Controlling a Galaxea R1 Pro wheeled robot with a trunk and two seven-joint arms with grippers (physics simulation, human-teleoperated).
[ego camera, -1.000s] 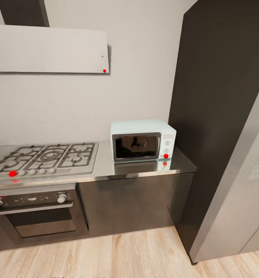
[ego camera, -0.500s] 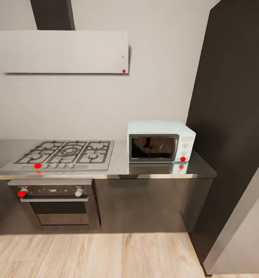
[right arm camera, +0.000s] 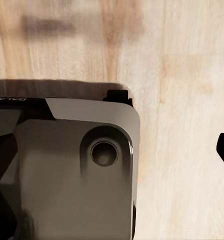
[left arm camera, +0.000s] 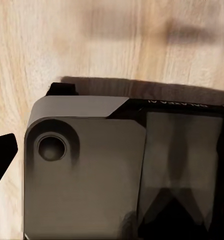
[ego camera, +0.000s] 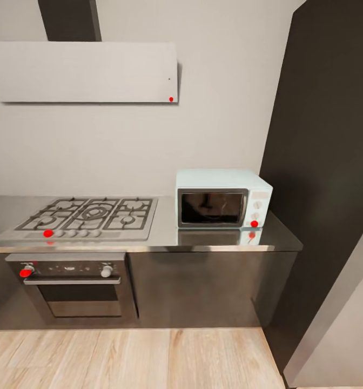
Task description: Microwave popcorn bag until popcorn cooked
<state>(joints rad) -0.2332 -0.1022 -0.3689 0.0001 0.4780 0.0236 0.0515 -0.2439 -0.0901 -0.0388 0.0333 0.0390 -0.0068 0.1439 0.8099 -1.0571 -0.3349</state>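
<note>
Two hands' states cannot be told — robot on approach; microwave (ego camera: 223, 198) shut on counter (ego camera: 165, 235). Next: locate popcorn bag.

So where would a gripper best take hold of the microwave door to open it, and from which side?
The microwave faces the room with its door shut. No handle is discernible, so probably hook the door's right edge, beside the knob panel, coming from the front. Which side is hinged cannot be told.
</note>
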